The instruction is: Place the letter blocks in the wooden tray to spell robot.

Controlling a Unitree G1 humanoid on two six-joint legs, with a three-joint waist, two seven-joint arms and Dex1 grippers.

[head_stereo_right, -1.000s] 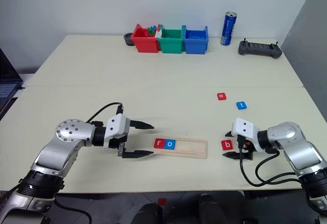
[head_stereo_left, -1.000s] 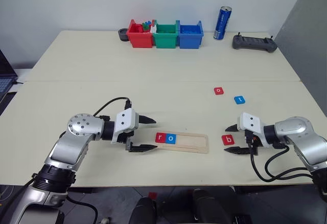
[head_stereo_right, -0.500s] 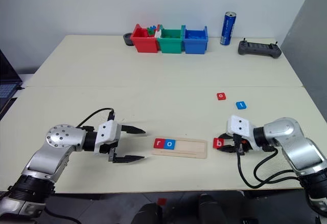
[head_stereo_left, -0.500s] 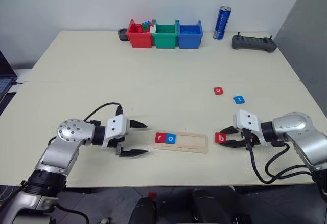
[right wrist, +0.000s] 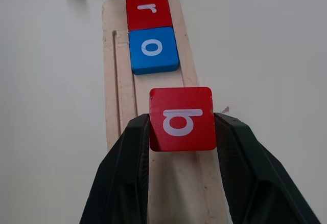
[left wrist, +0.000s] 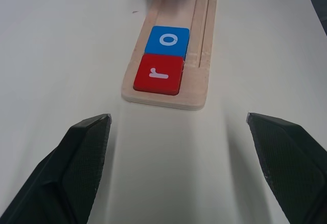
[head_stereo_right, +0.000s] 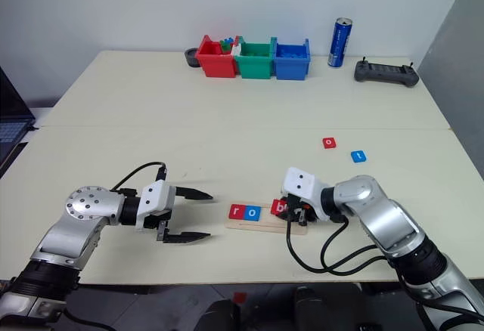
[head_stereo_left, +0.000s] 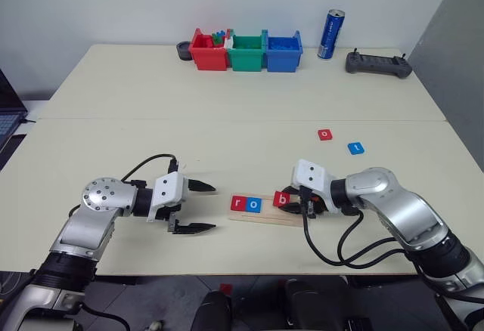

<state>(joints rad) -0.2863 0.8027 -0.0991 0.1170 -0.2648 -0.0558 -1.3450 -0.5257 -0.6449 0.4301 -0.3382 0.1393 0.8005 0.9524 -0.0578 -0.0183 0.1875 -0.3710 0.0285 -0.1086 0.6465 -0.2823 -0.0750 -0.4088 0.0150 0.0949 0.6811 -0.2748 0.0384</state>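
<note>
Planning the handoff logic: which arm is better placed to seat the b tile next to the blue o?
Right. The right gripper already grips the red b tile over the wooden tray, just past the blue o tile; the left gripper waits open and empty.

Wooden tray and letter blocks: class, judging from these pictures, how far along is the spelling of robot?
Done: red r and blue o sit side by side in the wooden tray. In hand: the right gripper holds red b over the tray. Left: red o and blue t, both on the table.

Head stereo eyes look down over the table [head_stereo_left: 227, 104]; both wrist cameras closely share the wooden tray [left wrist: 196, 55].
</note>
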